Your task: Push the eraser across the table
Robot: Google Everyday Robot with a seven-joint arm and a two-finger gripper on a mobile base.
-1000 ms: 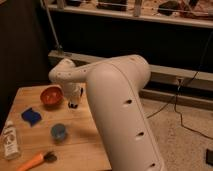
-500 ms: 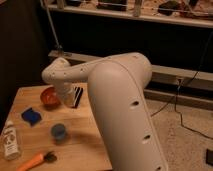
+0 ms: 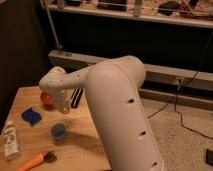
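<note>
The end effector [image 3: 64,105] hung low over the worktop [image 3: 75,150], between the orange bowl [image 3: 45,99] and the eraser [image 3: 76,97]. Whether it was clenched or released could not be determined. The eraser lay near the worktop's far edge, just beside the end effector and the white arm [image 3: 117,110].

gripper [image 3: 64,106] over table [image 3: 25,97], between bowl [image 3: 45,99] and eraser [image 3: 76,97] | sponge [image 3: 31,116] before bowl | bottle [image 3: 10,141] at left edge | brush [image 3: 37,160] frontmost
</note>
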